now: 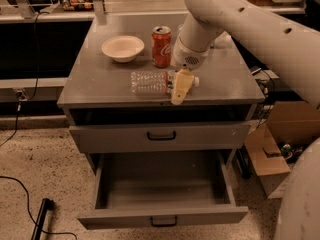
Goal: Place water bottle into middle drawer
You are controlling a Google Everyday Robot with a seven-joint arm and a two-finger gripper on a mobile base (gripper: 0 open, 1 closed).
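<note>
The water bottle (150,82), clear and ribbed, lies on its side on the grey cabinet top (100,79), with its white cap (196,81) pointing right. My gripper (181,87) reaches down from the big white arm (240,24) and sits over the bottle's neck end, at the label band near the cap. The middle drawer (162,216) is pulled out wide below, and nothing shows inside it.
A red soda can (161,46) stands just behind the bottle, and a white bowl (123,48) sits to its left. The upper drawer front (160,134) is closed. A cardboard box (275,151) stands on the floor at right. A black cable and bar (41,218) lie at lower left.
</note>
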